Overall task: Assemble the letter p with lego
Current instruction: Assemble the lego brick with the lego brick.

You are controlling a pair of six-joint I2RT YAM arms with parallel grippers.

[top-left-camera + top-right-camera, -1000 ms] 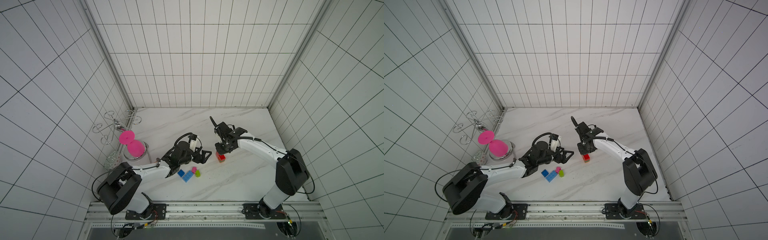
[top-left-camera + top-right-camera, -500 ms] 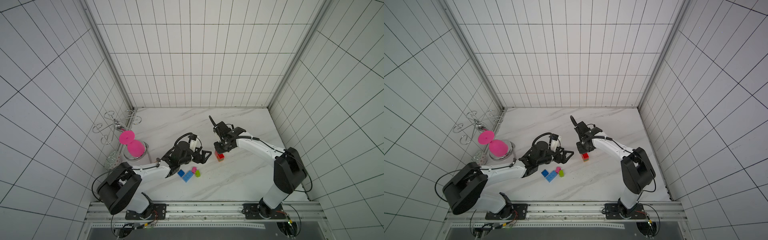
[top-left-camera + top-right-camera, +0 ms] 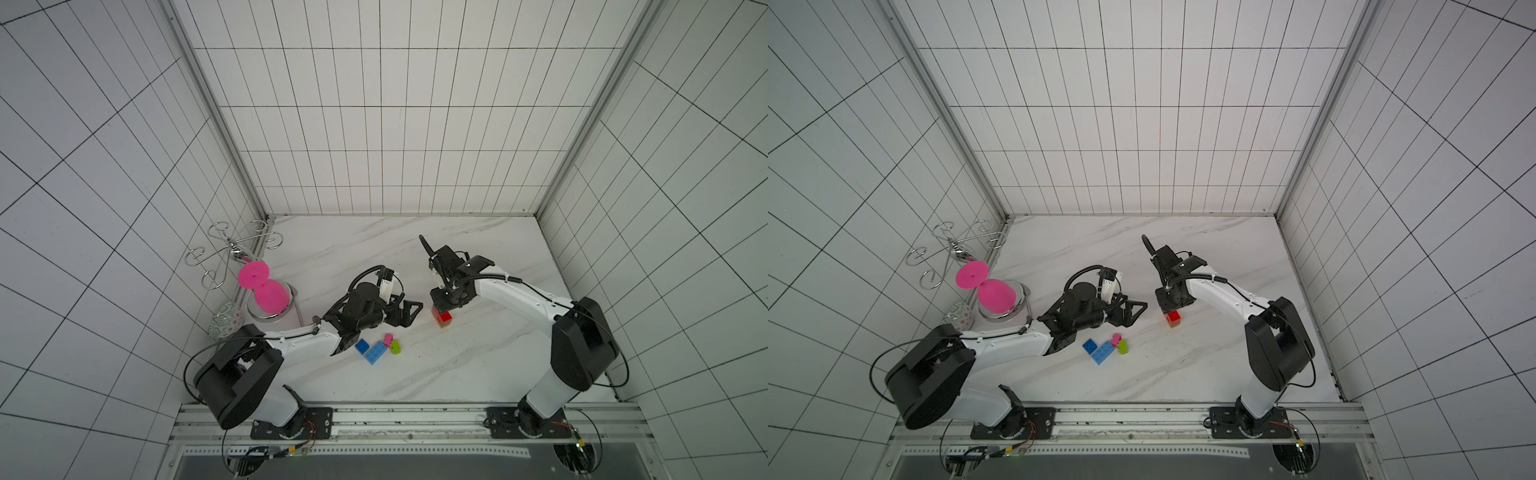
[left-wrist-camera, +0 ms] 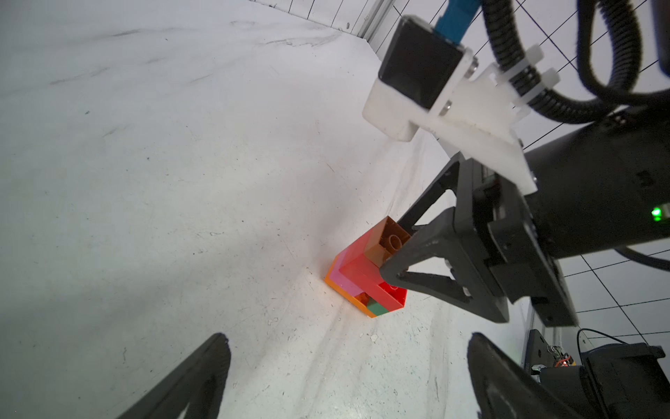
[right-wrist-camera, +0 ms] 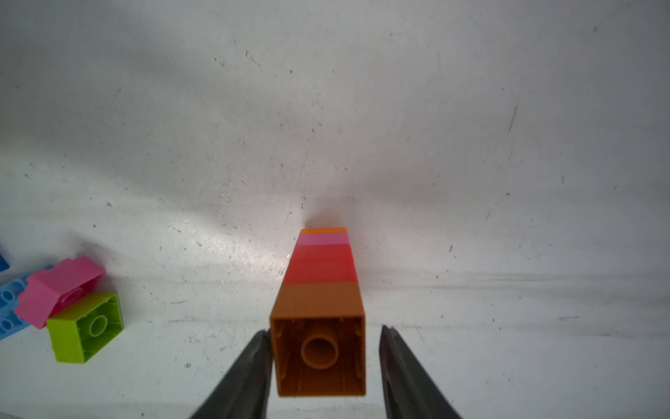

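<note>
- While both arms barely shifted over the last second, the right end effector point(image 5: 325, 330) went from pinched to parted around the brown brick point(image 5: 319, 308). There was a clear gap on one side and the other finger was at or just touching the brick wall, so it had no grip any more.
- The brown brick sat on top of the brick stack point(image 3: 441, 319), hollow underside up. Red, pink and orange bands lay below it in the right wrist view, and a green brick point(image 4: 377, 308) showed low down in the left wrist view.
- The stack stood on the desk point(image 3: 478, 365) right of centre in both top views, in the same spot as a second ago, directly under the right end effector.
- The left end effector point(image 4: 348, 337) stayed wide open and empty. It pointed at the stack from the left of the frame, near but not touching.
- The loose lego was unchanged at lower centre of a top view, bunched together and apart from the stack: blue brick point(image 3: 361, 345), light blue brick point(image 3: 375, 354), pink brick point(image 3: 388, 339), lime brick point(image 3: 395, 347).
- Judgement: the release meant the brown brick placement looked finished, though I couldn't tell whether it was pressed home.
- The P was not done, with four bricks unused. The next move likely called for a straight lift clear, then a pick from the cluster.
- Risk: the touching finger might drag the brown brick off on retreat.
</note>
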